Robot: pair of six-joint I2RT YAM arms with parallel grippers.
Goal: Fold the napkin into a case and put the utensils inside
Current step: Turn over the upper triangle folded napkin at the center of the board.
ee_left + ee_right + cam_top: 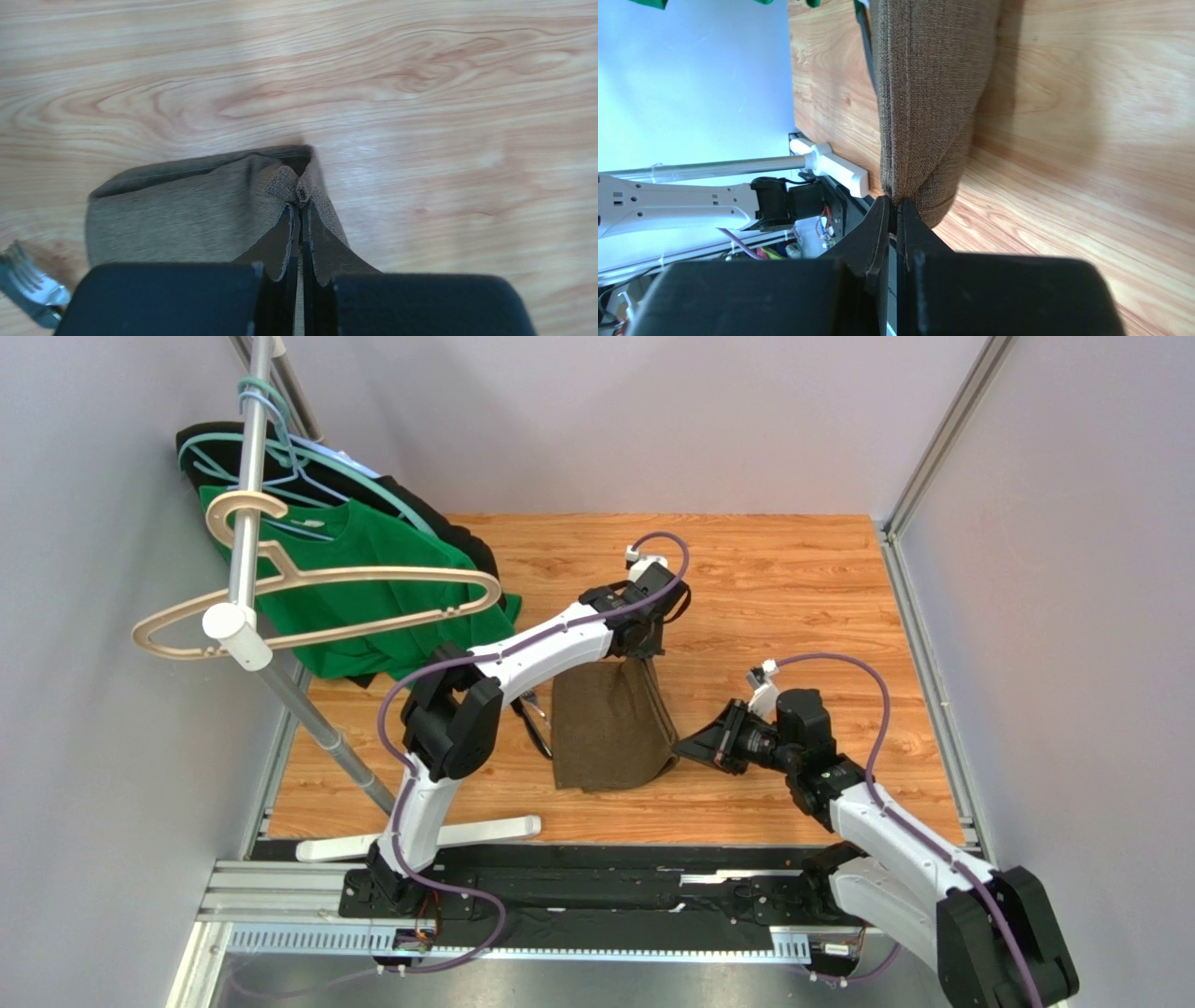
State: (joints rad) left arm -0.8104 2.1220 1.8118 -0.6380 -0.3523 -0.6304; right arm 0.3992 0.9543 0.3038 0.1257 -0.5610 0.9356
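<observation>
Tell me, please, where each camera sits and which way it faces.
Top external: overhead from behind, looking down at the table; left arm, right arm show.
Left wrist: looks down past the left gripper, shut on the napkin.
Right wrist: looks sideways along the table; right gripper pinches the napkin.
Shared: napkin, all three.

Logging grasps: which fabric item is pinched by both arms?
The small olive-brown napkin; the green shirt and black garment hang untouched at far left.

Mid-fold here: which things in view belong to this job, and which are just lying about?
Job:
- napkin
- fork
- left gripper and right gripper, each pinching the napkin

Lying about:
- green shirt
- wooden hanger
- clothes rack
</observation>
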